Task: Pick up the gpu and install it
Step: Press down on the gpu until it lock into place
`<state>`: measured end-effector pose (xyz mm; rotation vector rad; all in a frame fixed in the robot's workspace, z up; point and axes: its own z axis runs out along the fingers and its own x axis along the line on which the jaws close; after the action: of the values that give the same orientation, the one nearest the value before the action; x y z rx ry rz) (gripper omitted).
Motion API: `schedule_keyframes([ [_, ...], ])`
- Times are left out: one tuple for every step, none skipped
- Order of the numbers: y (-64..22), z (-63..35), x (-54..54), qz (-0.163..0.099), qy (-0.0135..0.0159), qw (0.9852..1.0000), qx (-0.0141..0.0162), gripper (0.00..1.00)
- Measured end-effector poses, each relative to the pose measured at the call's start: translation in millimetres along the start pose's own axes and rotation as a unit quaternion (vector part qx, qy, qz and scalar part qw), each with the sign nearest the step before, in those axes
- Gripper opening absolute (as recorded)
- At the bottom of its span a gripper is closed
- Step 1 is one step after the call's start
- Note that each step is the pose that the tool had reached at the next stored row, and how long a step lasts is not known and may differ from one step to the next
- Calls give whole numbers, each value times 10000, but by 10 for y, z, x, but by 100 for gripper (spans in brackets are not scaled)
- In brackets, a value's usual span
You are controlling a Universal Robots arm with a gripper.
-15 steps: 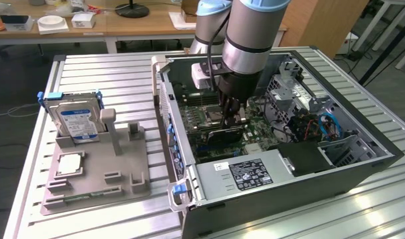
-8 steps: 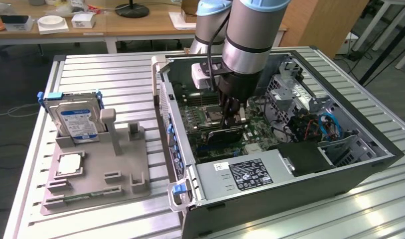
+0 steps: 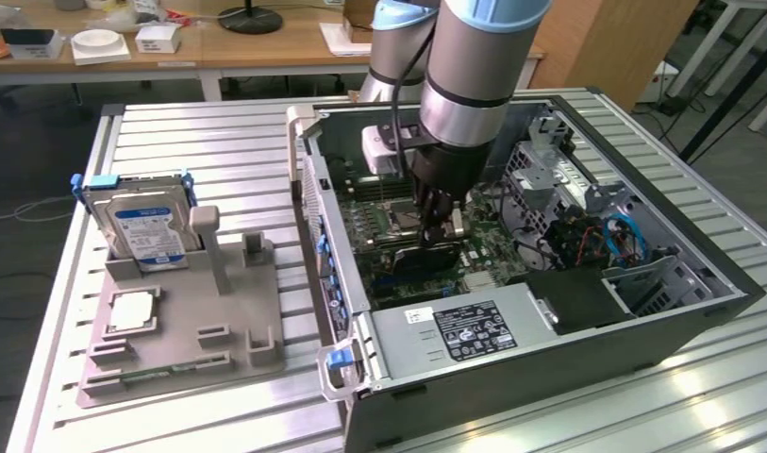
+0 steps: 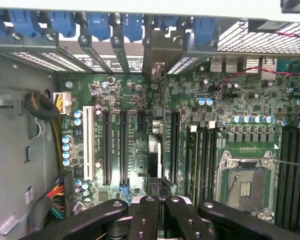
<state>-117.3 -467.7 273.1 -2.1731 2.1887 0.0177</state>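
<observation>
Work surface: ribbed metal table (image 3: 182, 142), pale grey, slats running across the exterior view.
Lighting: bright glare patches on table slats at the exterior view's lower right.
Rear furniture: wooden desk (image 3: 232, 52) behind the table, white boxes (image 3: 157, 38) and a black round lamp base (image 3: 251, 19) on top.
Panel: brown wooden cabinet side (image 3: 609, 47) at the exterior view's upper right.
Floor: dark grey, white cable (image 3: 31, 208) lying at the exterior view's left.

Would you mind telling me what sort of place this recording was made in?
Probably a robotics lab or workshop: an open computer case lies on a ribbed metal table, a grey parts holder carries a hard drive, and office desks stand behind.
</observation>
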Motion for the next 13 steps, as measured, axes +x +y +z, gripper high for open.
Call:
schedule_keyframes([
  [3, 17, 1, 3, 0, 10000, 0, 11],
  [6, 31, 1, 6, 0, 10000, 0, 11],
  [8, 40, 2, 8, 0, 10000, -4, 11],
  [10, 46, 2, 9, 1, 10000, -9, 11],
  [12, 48, 3, 9, 1, 10000, -14, 11],
  [12, 47, 3, 9, 2, 10000, -16, 11],
  [12, 48, 3, 9, 2, 10000, -16, 11],
  [12, 49, 2, 9, 1, 10000, -16, 11],
  [12, 52, 2, 10, 0, 10000, -15, 11],
  [13, 55, 2, 10, 0, 10000, -15, 11],
  [14, 57, 3, 9, 2, 10000, -16, 11],
  [15, 60, 3, 10, 2, 10000, -16, 11],
  [16, 63, 3, 9, 2, 10000, -16, 11],
])
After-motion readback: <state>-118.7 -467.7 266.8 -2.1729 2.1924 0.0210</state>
